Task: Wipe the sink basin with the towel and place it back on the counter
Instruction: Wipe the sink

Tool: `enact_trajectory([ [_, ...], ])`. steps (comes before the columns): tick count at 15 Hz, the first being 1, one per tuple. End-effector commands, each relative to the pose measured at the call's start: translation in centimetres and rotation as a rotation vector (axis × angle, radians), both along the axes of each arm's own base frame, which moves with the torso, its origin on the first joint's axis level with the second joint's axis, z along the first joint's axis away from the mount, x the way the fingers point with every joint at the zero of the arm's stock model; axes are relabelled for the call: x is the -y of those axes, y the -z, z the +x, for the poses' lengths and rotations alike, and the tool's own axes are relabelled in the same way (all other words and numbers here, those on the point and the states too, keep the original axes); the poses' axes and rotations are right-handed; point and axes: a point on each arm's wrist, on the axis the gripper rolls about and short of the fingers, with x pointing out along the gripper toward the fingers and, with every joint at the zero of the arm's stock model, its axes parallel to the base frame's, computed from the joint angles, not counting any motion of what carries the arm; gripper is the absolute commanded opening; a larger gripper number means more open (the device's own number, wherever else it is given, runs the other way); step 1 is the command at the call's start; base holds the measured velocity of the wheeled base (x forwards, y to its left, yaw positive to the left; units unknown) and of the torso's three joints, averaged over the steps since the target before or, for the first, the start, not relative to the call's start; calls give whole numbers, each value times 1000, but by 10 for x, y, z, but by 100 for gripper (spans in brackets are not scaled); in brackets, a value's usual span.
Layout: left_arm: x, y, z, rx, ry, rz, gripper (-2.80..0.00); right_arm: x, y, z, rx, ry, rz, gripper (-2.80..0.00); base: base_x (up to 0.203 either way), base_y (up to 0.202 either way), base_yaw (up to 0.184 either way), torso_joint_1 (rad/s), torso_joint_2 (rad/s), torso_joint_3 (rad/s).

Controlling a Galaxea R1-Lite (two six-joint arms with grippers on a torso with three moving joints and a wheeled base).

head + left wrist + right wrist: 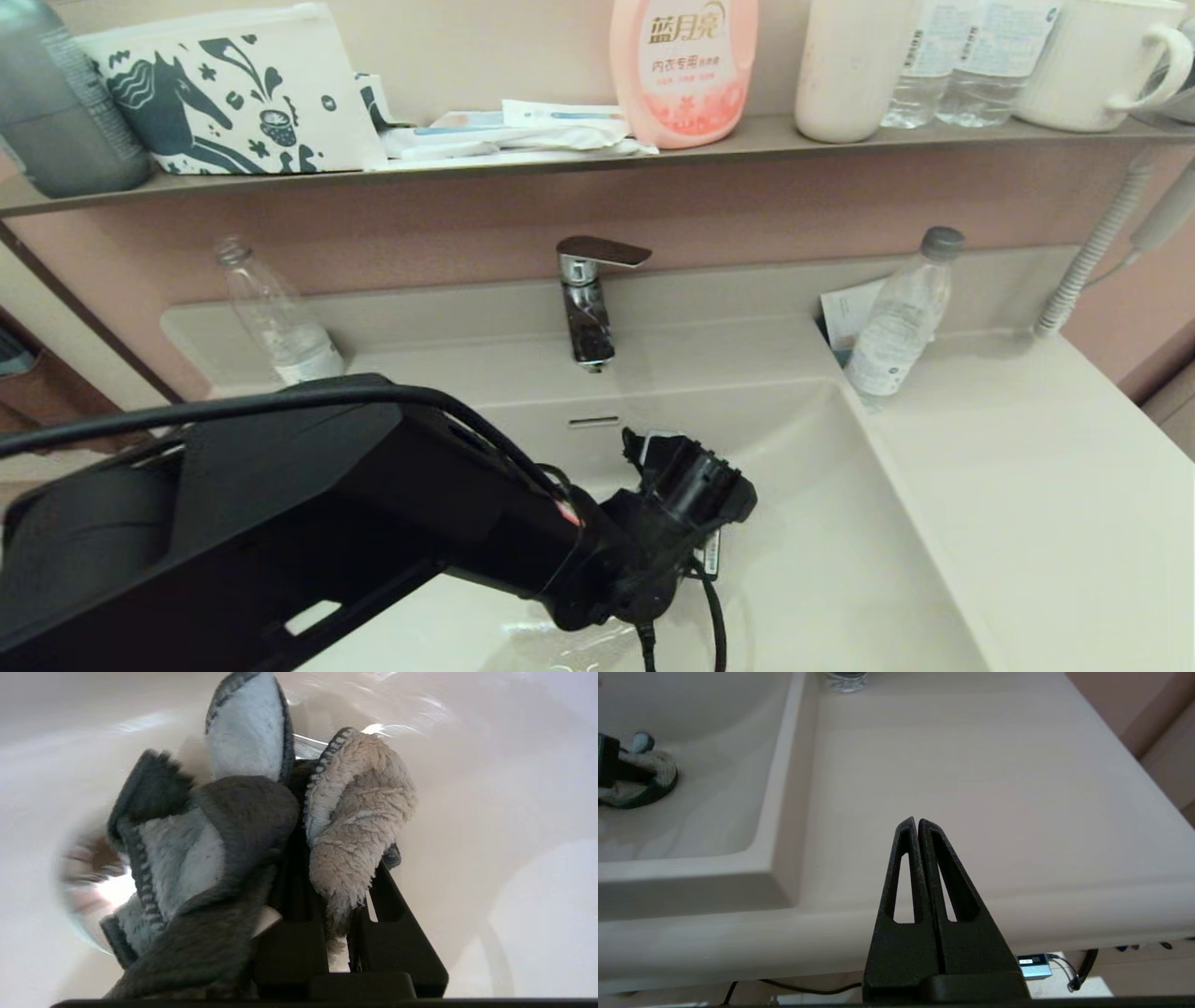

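Observation:
My left gripper (338,858) is down inside the sink basin (822,560), shut on the towel (359,812). The light blue-grey fluffy cloth with its dark teal edge bunches around both fingers and is over the glossy basin floor beside the drain. In the head view my left arm (373,523) reaches into the bowl and hides the towel. The right wrist view shows the towel (649,772) low in the basin (714,788). My right gripper (917,821) hangs shut and empty over the front edge of the counter (971,774), to the right of the basin.
The chrome faucet (588,299) stands behind the basin, with the overflow slot (594,422) below it. A plastic bottle (896,317) stands at the basin's back right corner and another (280,317) at the back left. The wall shelf (840,135) holds the horse-print pouch (224,93) and a pink bottle (681,65).

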Motion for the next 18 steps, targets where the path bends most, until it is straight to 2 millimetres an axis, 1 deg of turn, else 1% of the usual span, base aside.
enact_trajectory([
  [1,8,2,-7,8,14,2,-280,0,0,0,-1,-1,0,-280,0,0,0,0,0,0],
  [3,8,7,-15,-13,7,12,-280,0,0,0,-1,-1,-1,-280,0,0,0,0,0,0],
  [5,-1,18,-25,-56,10,67,-280,0,0,0,-1,-1,0,-280,0,0,0,0,0,0],
  [7,-21,30,-42,-121,18,160,-280,0,0,0,-1,-1,-1,-280,0,0,0,0,0,0],
  [8,-34,31,-50,-140,16,189,-280,0,0,0,-1,-1,-1,-280,0,0,0,0,0,0],
  [10,-63,14,-56,-143,-13,191,-280,0,0,0,-1,-1,-1,-280,0,0,0,0,0,0],
  [11,-79,5,-56,-141,-36,187,-280,0,0,0,-1,-1,0,-280,0,0,0,0,0,0],
  [12,-98,-3,-53,-138,-62,196,-280,0,0,0,-1,-1,0,-280,0,0,0,0,0,0],
  [13,-121,-9,-47,-134,-87,221,-280,0,0,0,-1,-1,-1,-280,0,0,0,0,0,0],
  [15,-159,-19,-32,-122,-136,242,-280,0,0,0,-1,-1,-1,-280,0,0,0,0,0,0],
  [18,-213,-27,-10,-123,-183,263,-280,0,0,0,-1,-1,-1,-280,0,0,0,0,0,0],
])
